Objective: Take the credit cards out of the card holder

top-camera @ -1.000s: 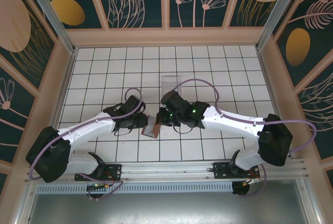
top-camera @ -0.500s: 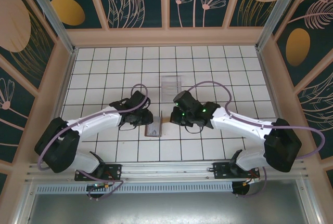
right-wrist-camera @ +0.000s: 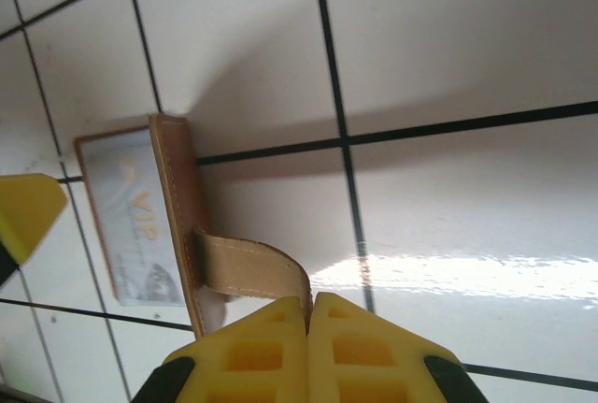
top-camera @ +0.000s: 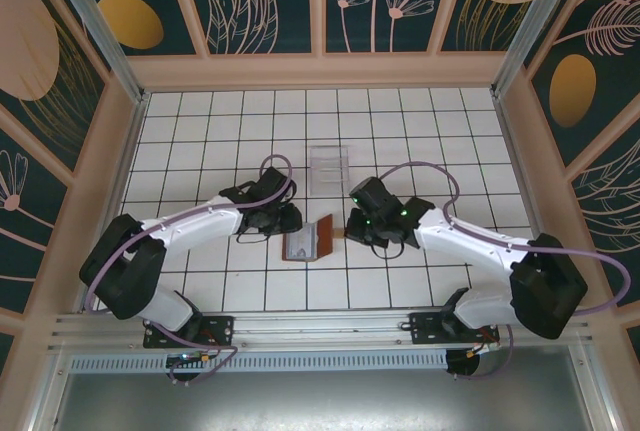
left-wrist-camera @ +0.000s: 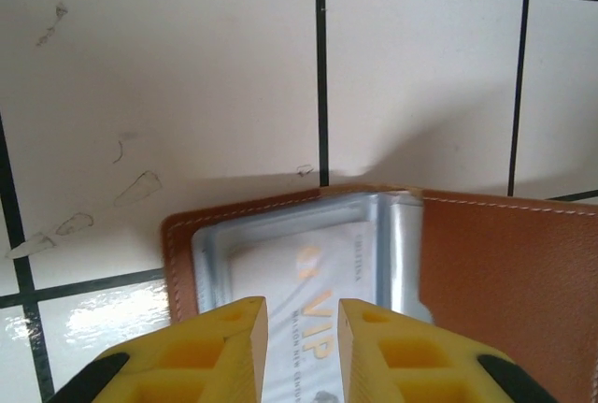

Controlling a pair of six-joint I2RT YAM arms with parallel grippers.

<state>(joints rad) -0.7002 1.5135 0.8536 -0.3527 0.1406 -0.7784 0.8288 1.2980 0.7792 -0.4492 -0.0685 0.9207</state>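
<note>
Progress slight, judging by the layout: none of the credit cards drawn out yet. Near the middle of the bench (top-camera: 200, 281), a little toward its near edge: the card holder (top-camera: 308, 241), opened like a book, one half flat, the other half raised on edge. Inside the grey-blue pocket of the flat half: one of the credit cards (left-wrist-camera: 308, 277), pale, printed "VIP", tucked in almost to its full length. Impossible to tell how many more behind it.

On the right gripper (right-wrist-camera: 308, 305), fingers clenched on the little strap tab (right-wrist-camera: 248, 267), holding the brown cover upright. On the left gripper (left-wrist-camera: 301, 314), fingers (left-wrist-camera: 234, 333) narrowly parted just over the pocket, grasping nothing, with the card's face visible in the gap.

Left to do, most likely: catching the card's edge, sliding it toward the pocket mouth, lifting it clear, then repeating for any others. Toward the far edge, apart from the card holder: a clear acrylic stand (top-camera: 328, 164).
</note>
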